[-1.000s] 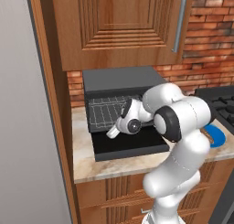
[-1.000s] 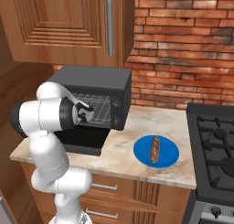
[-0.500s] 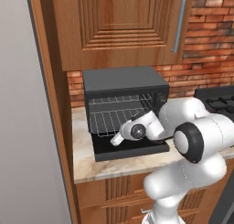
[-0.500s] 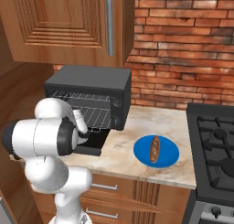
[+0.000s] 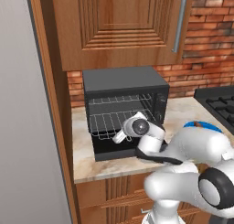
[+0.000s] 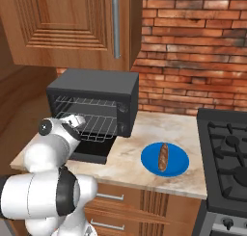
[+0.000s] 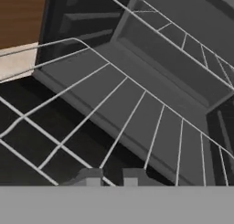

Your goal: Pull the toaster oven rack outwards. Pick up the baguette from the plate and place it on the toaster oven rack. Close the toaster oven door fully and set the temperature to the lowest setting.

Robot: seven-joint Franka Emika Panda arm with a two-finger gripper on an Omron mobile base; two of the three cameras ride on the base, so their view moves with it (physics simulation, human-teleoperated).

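The dark grey toaster oven (image 5: 123, 83) (image 6: 96, 83) stands on the counter with its door (image 5: 114, 150) (image 6: 91, 150) folded down flat. The silver wire rack (image 5: 114, 115) (image 6: 96, 124) (image 7: 137, 104) reaches just past the cavity's mouth. My gripper (image 5: 116, 137) (image 6: 77, 119) (image 7: 112, 176) sits at the middle of the rack's front edge, its fingertips close together with a front wire between them. The brown baguette (image 6: 163, 156) lies on the blue plate (image 6: 176, 163) (image 5: 201, 125) to the oven's right.
A wooden wall cabinet (image 5: 128, 26) hangs just above the oven. A black gas stove (image 6: 226, 148) adjoins the counter (image 6: 130, 167) on the right. A grey wall (image 5: 23, 127) and a tall wooden panel close off the left side. Brick wall behind.
The hand has drawn back from inside the cavity and pulled the rack outwards. Its jaws have narrowed from wide open onto the wire.
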